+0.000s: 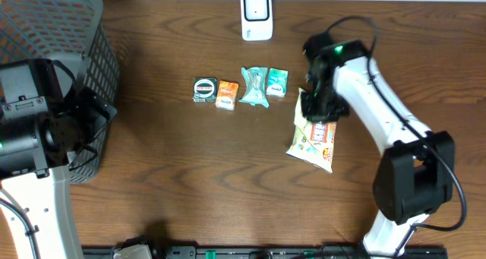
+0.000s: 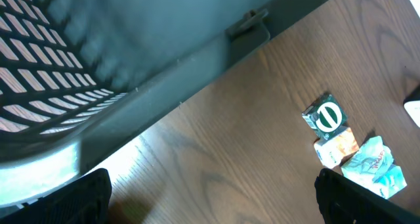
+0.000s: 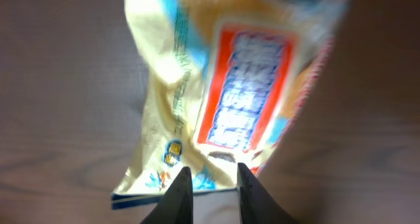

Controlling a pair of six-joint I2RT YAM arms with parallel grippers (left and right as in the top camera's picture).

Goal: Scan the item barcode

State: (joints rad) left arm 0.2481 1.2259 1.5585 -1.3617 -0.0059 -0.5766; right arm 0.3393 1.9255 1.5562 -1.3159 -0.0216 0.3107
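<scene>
Two jaws of the right gripper are above the snack bag, nothing between them. Left gripper jaws gape wide, the basket ahead of them.

Snack bag print blurred, unreadable; top cut off. Basket cropped at overhead's left edge.
</scene>
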